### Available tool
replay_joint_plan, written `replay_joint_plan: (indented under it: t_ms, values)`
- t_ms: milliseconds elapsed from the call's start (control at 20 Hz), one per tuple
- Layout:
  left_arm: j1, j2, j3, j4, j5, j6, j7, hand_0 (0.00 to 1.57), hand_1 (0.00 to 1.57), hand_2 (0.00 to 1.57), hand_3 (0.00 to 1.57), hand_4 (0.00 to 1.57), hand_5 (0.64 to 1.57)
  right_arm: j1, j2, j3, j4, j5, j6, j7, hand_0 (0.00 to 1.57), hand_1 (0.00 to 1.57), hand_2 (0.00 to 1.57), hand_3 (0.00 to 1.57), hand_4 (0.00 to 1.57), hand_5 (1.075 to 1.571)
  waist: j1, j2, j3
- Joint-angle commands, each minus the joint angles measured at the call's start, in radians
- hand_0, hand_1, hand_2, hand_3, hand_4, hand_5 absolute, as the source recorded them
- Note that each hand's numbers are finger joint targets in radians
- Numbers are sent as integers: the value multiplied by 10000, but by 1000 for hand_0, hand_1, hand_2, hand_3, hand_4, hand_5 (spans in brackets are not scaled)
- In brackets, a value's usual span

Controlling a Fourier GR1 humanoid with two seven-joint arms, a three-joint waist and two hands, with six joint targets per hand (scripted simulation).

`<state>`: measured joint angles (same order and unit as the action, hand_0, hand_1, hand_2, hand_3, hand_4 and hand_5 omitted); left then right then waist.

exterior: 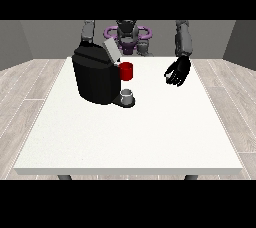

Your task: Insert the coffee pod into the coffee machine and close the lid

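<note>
A small grey cup stands on the coffee machine base below a red thing at the machine, well apart from the hand at the view's right, which hangs over the table with fingers loosely curled and holding nothing. The lid stands raised. The other hand is hidden behind the machine, so its state cannot be told; any reach for the lid should approach from above and clear the red thing.
</note>
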<state>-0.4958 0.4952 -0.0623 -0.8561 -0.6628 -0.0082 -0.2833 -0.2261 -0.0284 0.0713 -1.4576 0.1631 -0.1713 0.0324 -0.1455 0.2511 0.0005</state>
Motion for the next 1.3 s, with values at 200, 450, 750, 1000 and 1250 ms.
replay_joint_plan:
  t_ms: [200, 450, 750, 1000, 1250]
  values:
    - [-294, -67, -950, 607, -1558, -360, 613, 757, 757, 928, 769, 348, 1571, -573, -217, -652, 1135, -364, 273, -307, 0, 0, 0, 0, 0, 1571, 182, -97, -1]
    - [-629, -405, -616, 1719, -1777, -519, 154, 792, 792, 979, 866, 399, 1571, -353, 55, -392, 1070, -200, 161, 61, 0, 0, 0, 0, 0, 1571, 104, -624, -7]
    - [-1093, -606, -349, 1756, -1954, -17, -270, 1190, 1190, 1287, 1216, 506, 1571, -626, -154, -823, 1758, -375, 165, -257, 0, 0, 0, 0, 0, 1571, 182, -569, -7]
    - [-1250, -741, 122, 1392, -870, -1467, -1084, 1451, 1451, 1437, 1359, 521, 1571, 70, -101, -697, 2311, 138, -310, -611, 0, 0, 0, 0, 0, 1571, 476, -1227, -5]
    - [-1707, -1406, -344, 576, -1163, -2605, 211, 1403, 1403, 1395, 1319, 502, 1571, -130, -381, -1232, 3633, 100, -367, -971, 0, 0, 0, 0, 0, 1571, 1025, -1972, 4]
